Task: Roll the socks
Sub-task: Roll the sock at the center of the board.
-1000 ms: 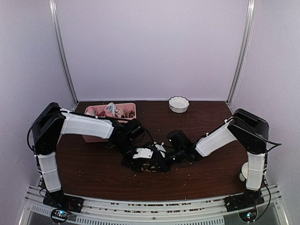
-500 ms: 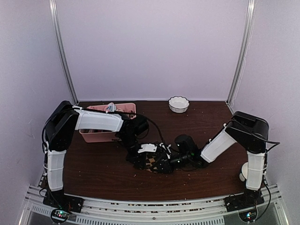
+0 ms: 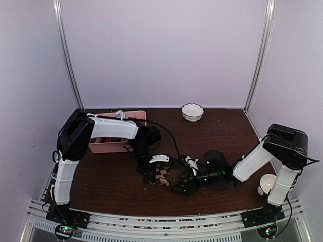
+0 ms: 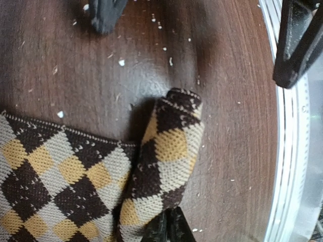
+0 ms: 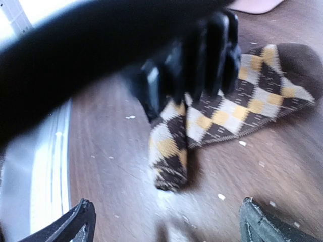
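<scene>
The dark wooden worktop (image 3: pixel 101 186) carries a pink tray (image 3: pixel 108 146) at its far left. Near the front middle lies the brown argyle sock (image 4: pixel 65 176), flat, with one end folded into a narrow ridge. The left hand (image 4: pixel 169 229) is closed, pinching that fold. The right hand (image 5: pixel 169 222) hovers just beside it, spread wide, holding nothing.

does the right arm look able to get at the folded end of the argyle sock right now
Probably yes. The right pincer stands open, facing the folded end of the argyle sock with only table between. The left pincer is shut on the fold's other end, leaving that tip free.
</scene>
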